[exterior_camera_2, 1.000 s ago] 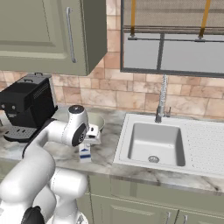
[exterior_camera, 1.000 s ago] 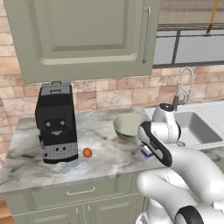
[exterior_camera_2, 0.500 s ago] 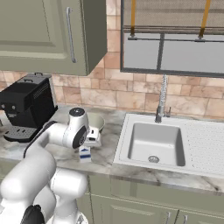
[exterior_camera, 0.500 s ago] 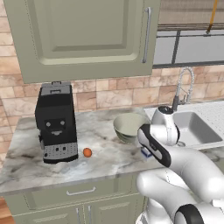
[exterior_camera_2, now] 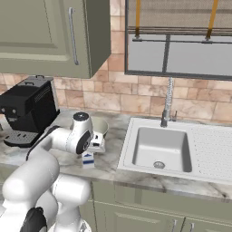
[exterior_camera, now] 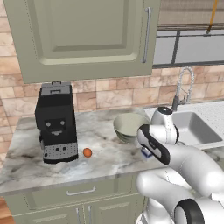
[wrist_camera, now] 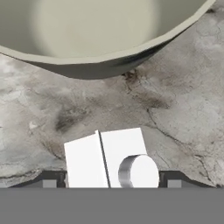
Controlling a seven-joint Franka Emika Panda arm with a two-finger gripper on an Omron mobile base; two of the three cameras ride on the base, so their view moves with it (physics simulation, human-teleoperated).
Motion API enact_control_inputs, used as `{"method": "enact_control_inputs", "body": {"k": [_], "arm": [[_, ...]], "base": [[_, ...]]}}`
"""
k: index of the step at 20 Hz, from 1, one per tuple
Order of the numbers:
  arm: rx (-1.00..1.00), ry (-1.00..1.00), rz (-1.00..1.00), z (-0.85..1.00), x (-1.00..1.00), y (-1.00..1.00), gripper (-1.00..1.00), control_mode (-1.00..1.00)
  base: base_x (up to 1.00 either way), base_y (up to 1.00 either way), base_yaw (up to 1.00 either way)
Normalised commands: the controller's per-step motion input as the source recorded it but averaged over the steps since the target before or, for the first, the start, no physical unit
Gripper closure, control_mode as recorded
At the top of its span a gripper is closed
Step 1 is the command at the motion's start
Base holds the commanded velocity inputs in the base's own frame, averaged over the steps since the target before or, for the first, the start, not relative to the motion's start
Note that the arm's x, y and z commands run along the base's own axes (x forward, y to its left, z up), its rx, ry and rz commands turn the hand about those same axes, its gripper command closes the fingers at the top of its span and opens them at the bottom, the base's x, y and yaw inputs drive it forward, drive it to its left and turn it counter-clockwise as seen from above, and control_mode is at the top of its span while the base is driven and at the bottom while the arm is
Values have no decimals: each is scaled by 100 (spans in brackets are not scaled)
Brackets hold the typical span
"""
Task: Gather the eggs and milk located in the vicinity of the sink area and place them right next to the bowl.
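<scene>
Counting one milk [exterior_camera_2: 88, 159] | one bowl [exterior_camera: 129, 126] | one egg [exterior_camera: 87, 152] | end effector [exterior_camera_2: 92, 149] (grip unclear)

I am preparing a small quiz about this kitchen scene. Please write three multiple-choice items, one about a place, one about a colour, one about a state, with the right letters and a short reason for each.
1. Where does the egg lie?
A. in the sink
B. on the counter beside the coffee machine
C. inside the bowl

2. What colour is the coffee machine?
A. black
B. red
C. white

3. How does the milk carton stand?
A. tipped into the sink
B. lying inside the bowl
C. upright on the counter, near the bowl

Answers:
1 B: the orange-brown egg rests by the machine's base.
2 A: its body is black.
3 C: the hand view shows its gabled top just before the bowl, under the gripper.
</scene>
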Motion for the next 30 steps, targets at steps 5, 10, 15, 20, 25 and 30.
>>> {"method": "enact_control_inputs", "body": {"k": [5,10,15,20,25,30], "arm": [[0,2,0,-12,0,0,100,-100],[0,0,0,0,0,0,100,-100],[0,-1,0,0,0,0,100,-100],[0,-5,0,0,0,0,100,-100],[0,-6,0,0,3,0,100,-100],[0,-3,0,0,11,0,100,-100]], "base": [[0,0,0],[0,0,0],[0,0,0],[0,0,0],[0,0,0],[0,0,0]]}}
